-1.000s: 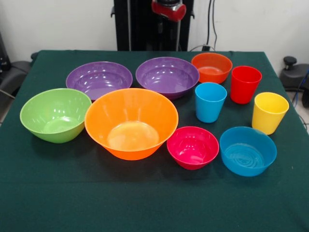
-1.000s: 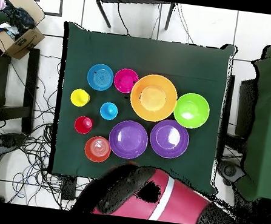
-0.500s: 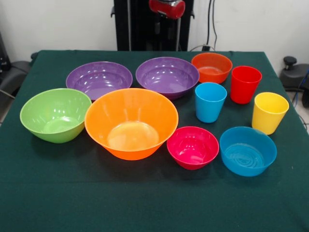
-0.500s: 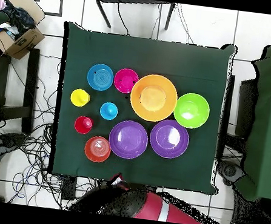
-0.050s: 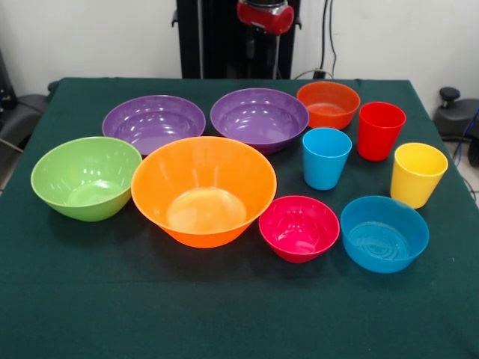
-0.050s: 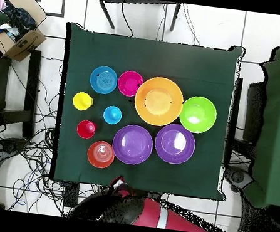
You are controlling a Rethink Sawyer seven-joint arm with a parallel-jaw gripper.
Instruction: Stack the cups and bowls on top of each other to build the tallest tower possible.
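All ten pieces are seen standing upright and apart on the green-clothed bench [image 5: 75,314]; nothing is stacked.

Taking the front view, with the large orange bowl [image 5: 203,190] as the clock's centre: nearest the camera, the pink bowl [image 5: 299,227] is set at about 4 o'clock, just beside the orange bowl's rim, and the blue bowl [image 5: 384,232] is placed just beyond the pink one on the same bearing. The green bowl [image 5: 86,177] lies at 9 o'clock, just beside the large orange bowl.

Further back, the yellow cup [image 5: 417,174] is found at 3 o'clock, well out toward the bench's edge, with the blue cup [image 5: 325,158] between it and the centre at about 2 o'clock. The red cup [image 5: 380,131] stands behind these two, also near 2 o'clock.

In the far row, two purple bowls are set side by side: the left purple bowl [image 5: 153,123] at 11 o'clock and the right purple bowl [image 5: 259,118] at 1 o'clock. The small orange bowl [image 5: 328,104] is placed beside the right purple one, behind the blue cup.

Beyond the bench's far edge, a red part of the arm [image 5: 264,16] is seen at 12 o'clock, clear of every piece. The claw itself cannot be made out, so whether it is spread or pressed together cannot be told.
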